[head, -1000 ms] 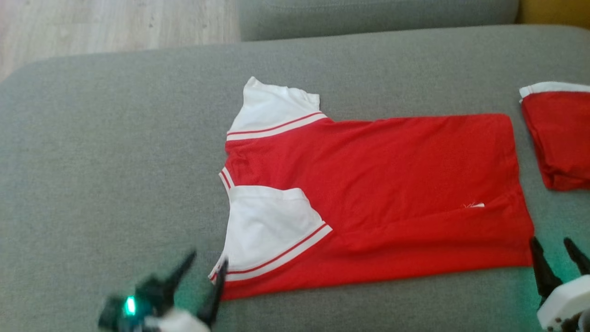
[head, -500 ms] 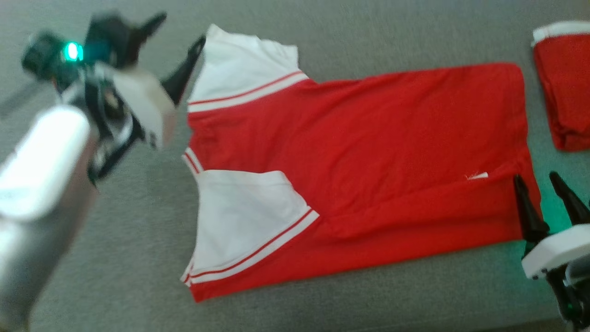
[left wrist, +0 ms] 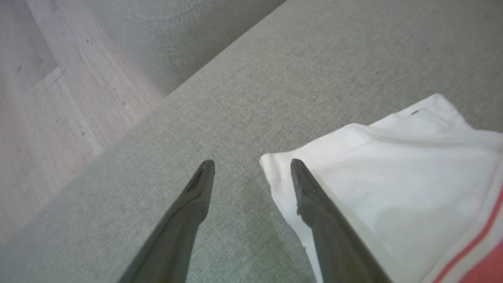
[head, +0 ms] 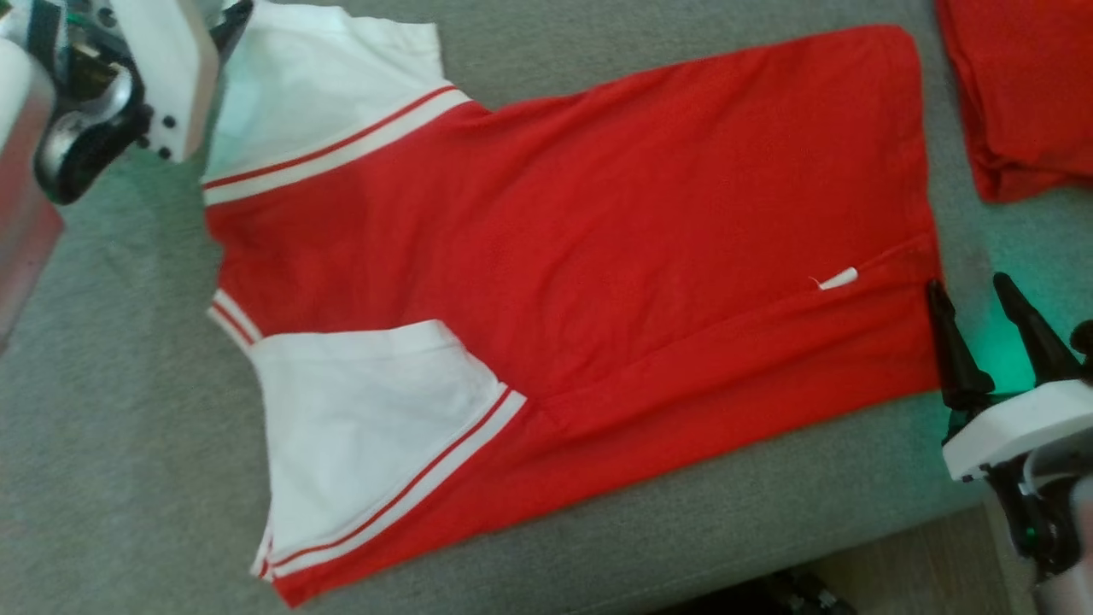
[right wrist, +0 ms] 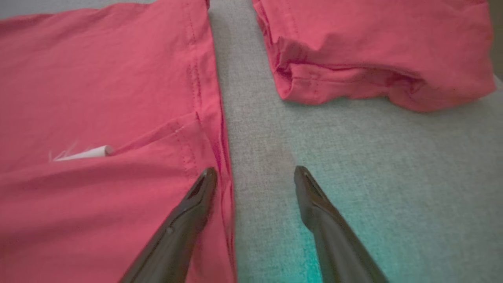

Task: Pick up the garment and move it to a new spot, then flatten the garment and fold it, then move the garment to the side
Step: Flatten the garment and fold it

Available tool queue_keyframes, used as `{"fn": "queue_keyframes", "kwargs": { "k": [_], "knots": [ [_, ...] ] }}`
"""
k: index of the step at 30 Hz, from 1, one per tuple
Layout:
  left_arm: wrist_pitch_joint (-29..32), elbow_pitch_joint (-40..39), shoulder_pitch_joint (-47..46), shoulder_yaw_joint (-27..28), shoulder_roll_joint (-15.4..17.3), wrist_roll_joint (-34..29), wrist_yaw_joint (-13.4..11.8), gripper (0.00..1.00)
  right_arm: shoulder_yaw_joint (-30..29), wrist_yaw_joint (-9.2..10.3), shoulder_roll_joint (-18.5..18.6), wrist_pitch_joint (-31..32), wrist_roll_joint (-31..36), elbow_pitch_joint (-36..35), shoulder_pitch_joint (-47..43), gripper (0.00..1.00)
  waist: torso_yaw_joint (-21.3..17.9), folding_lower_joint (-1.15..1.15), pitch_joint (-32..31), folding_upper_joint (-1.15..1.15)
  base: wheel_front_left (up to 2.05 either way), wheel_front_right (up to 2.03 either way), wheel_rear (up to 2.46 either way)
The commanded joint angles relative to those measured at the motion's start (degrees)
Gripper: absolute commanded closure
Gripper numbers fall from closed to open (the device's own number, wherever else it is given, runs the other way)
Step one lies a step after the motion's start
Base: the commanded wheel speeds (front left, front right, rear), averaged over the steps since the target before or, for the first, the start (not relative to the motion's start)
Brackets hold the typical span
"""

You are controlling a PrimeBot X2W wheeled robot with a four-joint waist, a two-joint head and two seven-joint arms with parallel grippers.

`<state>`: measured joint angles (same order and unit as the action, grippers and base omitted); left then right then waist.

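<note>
Grey sofa [head: 111, 410]; red garment [head: 598, 239] — white tag [head: 837, 278].

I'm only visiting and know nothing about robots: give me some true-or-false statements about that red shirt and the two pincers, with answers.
The red and white shirt lies spread out on the grey cushion. True.
The right pincer is clamped on the shirt. False: it is open, one finger over the shirt's edge, the other over the cushion.
A second red garment lies apart from the shirt. True.
The left pincer grips the white sleeve. False: it is open at the sleeve's corner, holding nothing.
</note>
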<state>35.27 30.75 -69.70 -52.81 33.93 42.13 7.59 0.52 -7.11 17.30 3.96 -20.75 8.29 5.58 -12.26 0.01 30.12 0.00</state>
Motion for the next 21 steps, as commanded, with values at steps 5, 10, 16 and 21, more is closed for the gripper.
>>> {"fn": "queue_keyframes", "kwargs": {
  "k": [5,10,16,21],
  "knots": [
    [1.8,0.5,-4.5,-2.2,4.7,1.7,-0.1,0.00,1.2,-0.37,0.4,-1.1,-0.5,0.3,0.2,0.00,-1.9,-0.01,1.4,0.00,0.00,0.00,0.00],
    [2.4,0.8,-5.2,-4.7,5.9,3.6,-0.1,0.00,1.8,-0.37,-0.3,-1.8,-0.6,0.9,1.1,0.00,-2.9,-0.01,1.9,0.00,0.00,0.00,0.00],
    [5.5,-0.1,-5.6,-8.0,7.7,7.8,-0.1,0.65,1.7,-0.37,-0.9,-2.8,-0.5,2.1,1.6,0.00,-3.9,-0.01,2.1,0.00,0.00,0.00,0.00],
    [8.6,-1.5,-5.4,-8.6,8.8,13.4,-0.1,1.00,1.1,-0.37,-0.7,-3.1,-0.4,2.6,2.0,0.00,-4.2,-0.01,1.9,0.00,0.00,0.00,0.00]
  ]
}}
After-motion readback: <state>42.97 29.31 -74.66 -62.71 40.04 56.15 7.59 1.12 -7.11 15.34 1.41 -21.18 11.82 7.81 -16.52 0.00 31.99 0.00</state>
